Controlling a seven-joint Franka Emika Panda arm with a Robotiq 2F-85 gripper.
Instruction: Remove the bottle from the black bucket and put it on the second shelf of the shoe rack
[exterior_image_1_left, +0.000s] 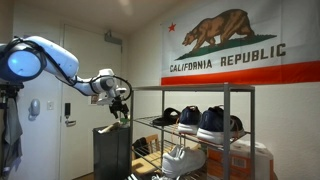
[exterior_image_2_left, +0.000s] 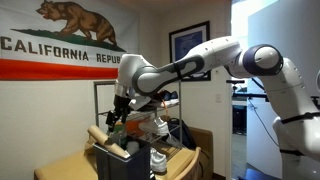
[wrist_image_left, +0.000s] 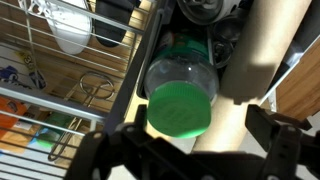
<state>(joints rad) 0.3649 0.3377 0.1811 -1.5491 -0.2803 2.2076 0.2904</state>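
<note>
Here the gripper (exterior_image_1_left: 121, 112) hangs just above the open top of the black bucket (exterior_image_1_left: 111, 152), which stands just beside the shoe rack (exterior_image_1_left: 228, 92) in both exterior views. In the wrist view the claw (wrist_image_left: 185, 150) is released: its 2 dark fingers (wrist_image_left: 100, 152) stand wide apart at the lower edge, with a gap broader than the bottle (wrist_image_left: 181, 92) and touching neither side of it. The bottle sits directly under the claw, its green end turned toward the camera and its pale, clear body running back into the dark of the bin. Just beside it on 1 side lies a tan stick (wrist_image_left: 265, 50), which in an exterior view leans out over the bucket's rim (exterior_image_2_left: 100, 137). The rack carries dark shoes (exterior_image_1_left: 212, 122) on an upper wire tier and white shoes (exterior_image_1_left: 183, 160) on a lower one. A California Republic flag (exterior_image_1_left: 240, 45) hangs on the wall behind the rack. Whether the bottle touches the stick cannot be told.
</note>
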